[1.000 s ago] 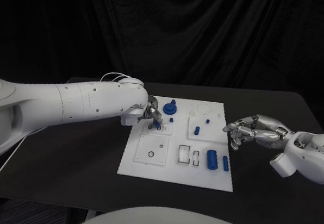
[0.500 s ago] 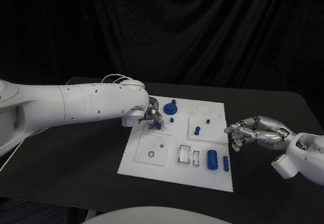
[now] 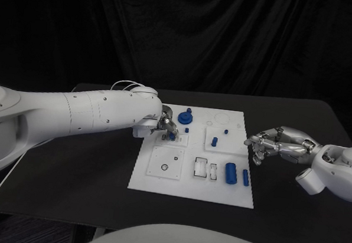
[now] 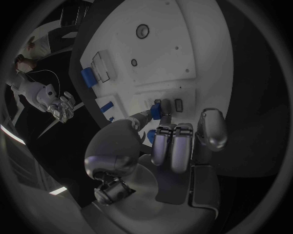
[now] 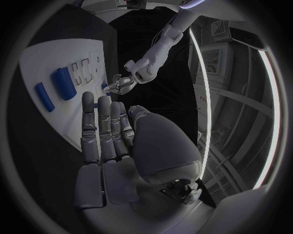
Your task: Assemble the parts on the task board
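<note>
Your left robot hand (image 3: 165, 127) sits over the task board (image 3: 192, 189) near its far left corner, pinching a small blue part (image 4: 156, 110) between thumb and fingertip against the board's surface; whether that part is seated in a slot is hard to tell. Your right robot hand (image 3: 272, 145) hovers off the board's right edge over the desk (image 3: 74, 193), fingers loosely curled and holding nothing. A blue cylinder (image 3: 230, 173) lies near the board's right edge.
</note>
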You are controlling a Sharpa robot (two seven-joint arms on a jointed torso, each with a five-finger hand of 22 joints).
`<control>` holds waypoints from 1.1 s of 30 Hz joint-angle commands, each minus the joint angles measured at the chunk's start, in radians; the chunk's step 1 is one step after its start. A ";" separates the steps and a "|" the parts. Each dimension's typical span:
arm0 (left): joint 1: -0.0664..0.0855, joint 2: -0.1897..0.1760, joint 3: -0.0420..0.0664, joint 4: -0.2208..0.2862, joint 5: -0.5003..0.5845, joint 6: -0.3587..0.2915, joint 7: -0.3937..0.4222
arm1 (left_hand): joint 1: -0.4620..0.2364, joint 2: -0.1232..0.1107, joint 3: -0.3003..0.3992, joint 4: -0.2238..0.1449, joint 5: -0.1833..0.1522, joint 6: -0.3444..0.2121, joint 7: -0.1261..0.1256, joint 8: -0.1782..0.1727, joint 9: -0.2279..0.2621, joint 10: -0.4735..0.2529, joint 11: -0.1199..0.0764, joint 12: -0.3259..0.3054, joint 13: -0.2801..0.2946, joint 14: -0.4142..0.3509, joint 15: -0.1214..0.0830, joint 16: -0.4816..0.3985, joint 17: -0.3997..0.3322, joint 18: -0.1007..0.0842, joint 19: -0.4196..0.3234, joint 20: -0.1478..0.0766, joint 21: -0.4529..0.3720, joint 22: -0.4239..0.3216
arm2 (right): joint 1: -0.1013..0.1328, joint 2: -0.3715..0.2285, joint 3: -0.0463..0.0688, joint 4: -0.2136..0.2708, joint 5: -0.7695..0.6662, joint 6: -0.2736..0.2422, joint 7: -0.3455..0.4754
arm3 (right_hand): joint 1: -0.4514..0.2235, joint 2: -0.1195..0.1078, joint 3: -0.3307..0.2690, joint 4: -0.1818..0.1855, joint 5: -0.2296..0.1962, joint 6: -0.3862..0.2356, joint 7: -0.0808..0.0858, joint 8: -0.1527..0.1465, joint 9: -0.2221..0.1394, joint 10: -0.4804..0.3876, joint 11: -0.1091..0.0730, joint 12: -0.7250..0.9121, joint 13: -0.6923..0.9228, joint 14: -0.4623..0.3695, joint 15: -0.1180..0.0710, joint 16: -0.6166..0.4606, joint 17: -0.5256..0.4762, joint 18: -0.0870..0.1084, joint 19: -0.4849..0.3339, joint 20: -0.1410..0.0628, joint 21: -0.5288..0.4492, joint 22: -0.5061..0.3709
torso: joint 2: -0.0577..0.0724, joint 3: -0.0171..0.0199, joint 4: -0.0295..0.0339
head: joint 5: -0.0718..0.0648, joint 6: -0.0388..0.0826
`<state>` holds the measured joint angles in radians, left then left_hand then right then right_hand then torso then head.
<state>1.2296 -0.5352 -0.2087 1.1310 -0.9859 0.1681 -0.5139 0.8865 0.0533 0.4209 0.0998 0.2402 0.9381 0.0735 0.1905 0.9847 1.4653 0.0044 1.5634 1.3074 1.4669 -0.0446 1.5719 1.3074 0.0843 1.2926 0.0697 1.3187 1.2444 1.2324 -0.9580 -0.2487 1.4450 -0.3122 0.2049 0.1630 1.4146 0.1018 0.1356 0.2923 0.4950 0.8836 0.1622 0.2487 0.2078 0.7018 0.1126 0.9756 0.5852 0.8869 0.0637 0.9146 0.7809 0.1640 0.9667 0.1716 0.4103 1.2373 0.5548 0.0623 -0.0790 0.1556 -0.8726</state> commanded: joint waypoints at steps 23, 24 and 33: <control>-0.010 -0.006 -0.002 0.003 0.004 0.058 0.004 | 0.021 -0.004 -0.034 0.012 -0.012 0.008 0.006 -0.013 0.001 0.081 0.007 -0.015 0.244 0.104 0.007 -0.001 0.263 0.012 -0.015 0.005 -0.020 -0.011 | -0.003 0.000 0.001 0.000 -0.001 0.024 -0.032 | -0.014 0.003 0.002 0.001 -0.008 -0.009 0.003 0.007 0.000 -0.008 -0.002 -0.006 -0.004 -0.012 0.000 -0.005 -0.004 0.014 -0.008 -0.002 -0.006 -0.003 | -0.001 -0.0008 -0.0010 | 0.001 0.000; -0.011 -0.006 -0.002 0.004 0.004 0.058 0.005 | 0.028 -0.003 -0.035 0.009 -0.005 0.008 0.005 -0.012 0.005 0.081 0.007 -0.015 0.244 0.104 0.006 -0.001 0.263 0.012 -0.014 0.005 -0.021 -0.010 | -0.003 0.000 0.001 -0.001 -0.001 0.025 -0.033 | -0.014 0.003 0.002 0.001 -0.008 -0.009 0.003 0.007 0.000 -0.008 -0.002 -0.006 -0.004 -0.012 0.000 -0.005 -0.004 0.014 -0.008 -0.002 -0.006 -0.003 | -0.001 -0.0008 -0.0007 | 0.000 0.000; -0.011 -0.012 -0.002 0.006 0.004 0.061 0.004 | 0.060 -0.002 -0.033 -0.013 0.016 0.006 0.002 -0.010 0.018 0.079 0.004 -0.017 0.243 0.104 0.004 -0.001 0.263 0.013 -0.017 0.004 -0.026 -0.010 | -0.004 0.000 0.001 -0.001 -0.001 0.030 -0.040 | -0.016 0.004 0.002 0.001 -0.009 -0.010 0.003 0.007 0.000 -0.008 -0.001 -0.006 -0.006 -0.013 0.001 -0.004 -0.005 0.014 -0.008 -0.001 -0.007 -0.003 | -0.001 -0.0010 -0.0002 | -0.002 0.000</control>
<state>1.2282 -0.5471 -0.2065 1.1347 -0.9859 0.1958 -0.5106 0.9370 0.0507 0.3890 0.0913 0.2521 0.9437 0.0748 0.1761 1.0018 1.4653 0.0044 1.5480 1.3074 1.4669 -0.0446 1.5719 1.3074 0.0842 1.2814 0.0732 1.2988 1.2337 1.2320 -0.9574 -0.2488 1.4434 -0.3126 0.2179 0.1413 1.4094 0.1070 0.1356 0.2923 0.4903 0.8805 0.1663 0.2527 0.2078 0.7019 0.1126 0.9756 0.5808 0.8797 0.0636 0.9146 0.7769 0.1640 0.9667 0.1716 0.4081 1.2352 0.5535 0.0615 -0.0796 0.1539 -0.8727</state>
